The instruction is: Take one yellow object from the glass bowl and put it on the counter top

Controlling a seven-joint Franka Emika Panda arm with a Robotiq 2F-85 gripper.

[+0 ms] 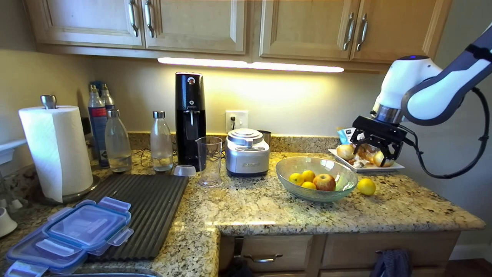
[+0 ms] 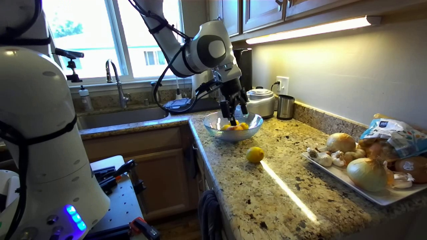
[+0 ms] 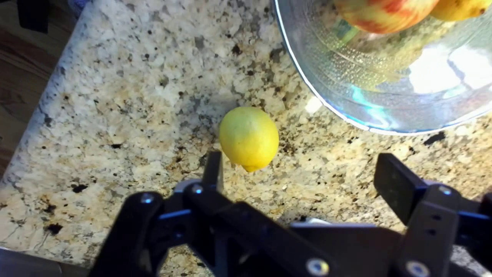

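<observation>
In an exterior view, yellow lemons (image 1: 296, 179) and an apple (image 1: 324, 182) were held in the glass bowl (image 1: 323, 196). Just to its right, a lone lemon (image 1: 366, 186) was seated on the counter top (image 1: 261, 204). Farther right, the gripper (image 1: 372, 156) was suspended higher, its fingers (image 3: 398, 186) parted wide in the wrist view.

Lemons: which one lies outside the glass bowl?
The lemon on the counter top, beside the glass bowl; the other visible lemons lie inside, with an apple.

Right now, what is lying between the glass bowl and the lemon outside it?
In the wrist view, only a bare strip of counter top separates the glass bowl from the lemon.
</observation>
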